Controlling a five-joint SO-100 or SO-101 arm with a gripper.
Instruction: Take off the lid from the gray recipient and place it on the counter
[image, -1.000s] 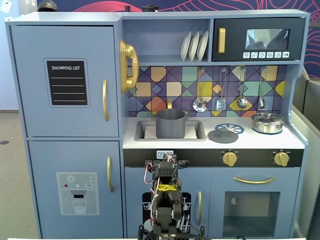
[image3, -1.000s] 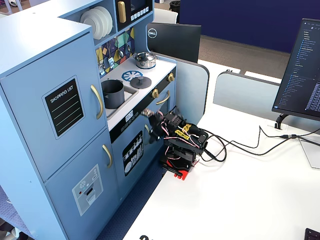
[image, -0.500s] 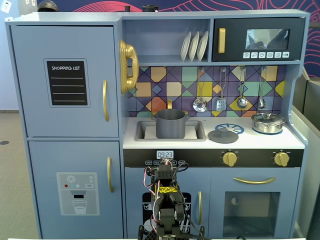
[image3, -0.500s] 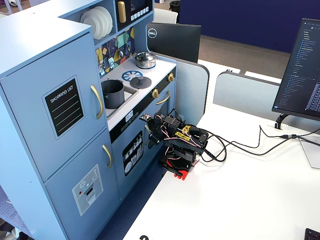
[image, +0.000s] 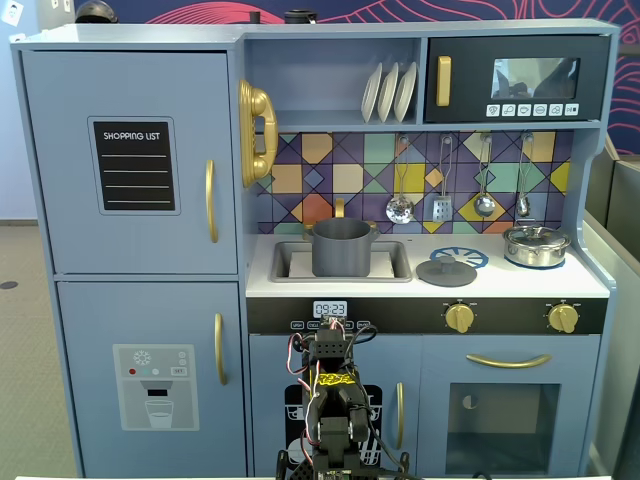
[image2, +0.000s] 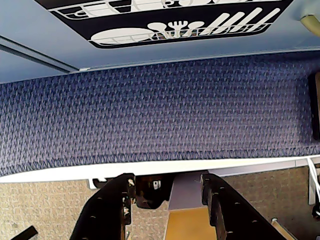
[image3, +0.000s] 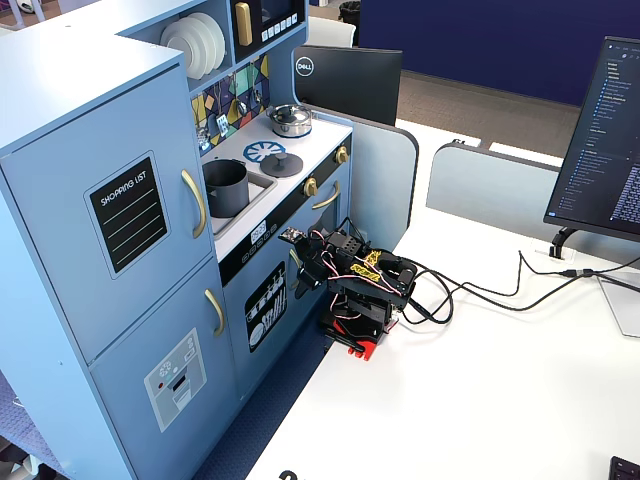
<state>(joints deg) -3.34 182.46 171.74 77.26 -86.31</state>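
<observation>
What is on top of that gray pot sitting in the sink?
Nothing: the gray pot stands open in the sink. Its lid lies on the counter, partly over the blue burner ring. The pot's inside is partly visible.

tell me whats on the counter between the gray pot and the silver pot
The lid lies there, flat on the counter, partly over the blue burner ring, right of the gray pot and left of the silver pot in a fixed view.
</observation>
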